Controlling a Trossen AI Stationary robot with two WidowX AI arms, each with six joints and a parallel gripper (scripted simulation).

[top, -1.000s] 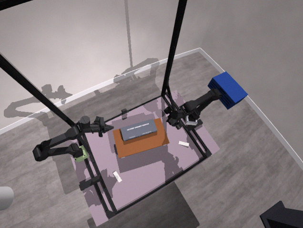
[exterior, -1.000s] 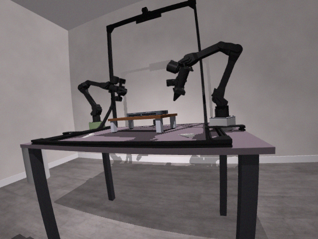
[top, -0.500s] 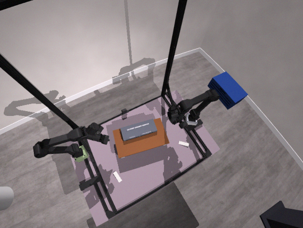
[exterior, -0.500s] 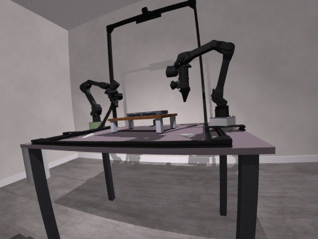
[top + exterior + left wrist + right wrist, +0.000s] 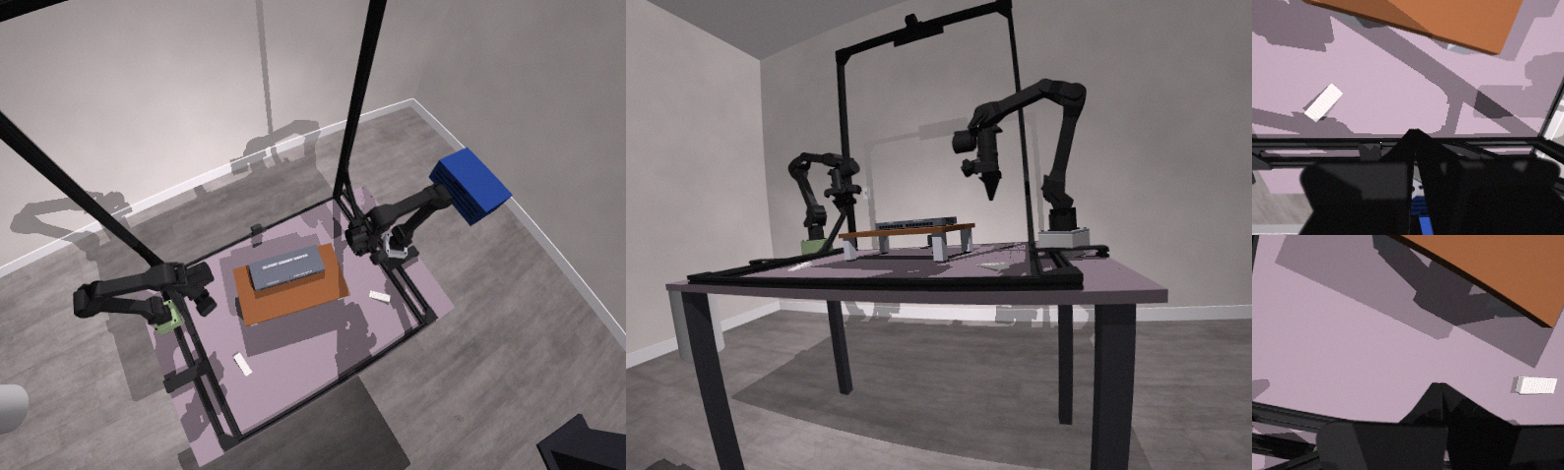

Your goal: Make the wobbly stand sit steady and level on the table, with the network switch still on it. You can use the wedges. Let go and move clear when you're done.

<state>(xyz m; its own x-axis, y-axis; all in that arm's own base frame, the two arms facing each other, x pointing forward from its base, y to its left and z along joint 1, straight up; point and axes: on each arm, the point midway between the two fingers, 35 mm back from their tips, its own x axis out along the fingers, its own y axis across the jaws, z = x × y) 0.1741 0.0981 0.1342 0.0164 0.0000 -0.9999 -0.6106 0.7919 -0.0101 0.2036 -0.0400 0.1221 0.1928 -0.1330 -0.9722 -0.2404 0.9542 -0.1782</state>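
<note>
Left pincer point(image 5: 360, 241) point(image 5: 990, 198) point(image 5: 1414, 132) and right pincer point(image 5: 199, 275) point(image 5: 845, 202) point(image 5: 1438, 389) closed, empty. Switch point(image 5: 285, 271) point(image 5: 914, 223) on stand point(image 5: 298, 302) point(image 5: 908, 232) point(image 5: 1469, 25) point(image 5: 1509, 265); one wedge point(image 5: 379, 296) point(image 5: 993, 264) point(image 5: 1323, 103) and another wedge point(image 5: 242, 364) point(image 5: 800, 265) point(image 5: 1536, 385) apart from it.
</note>
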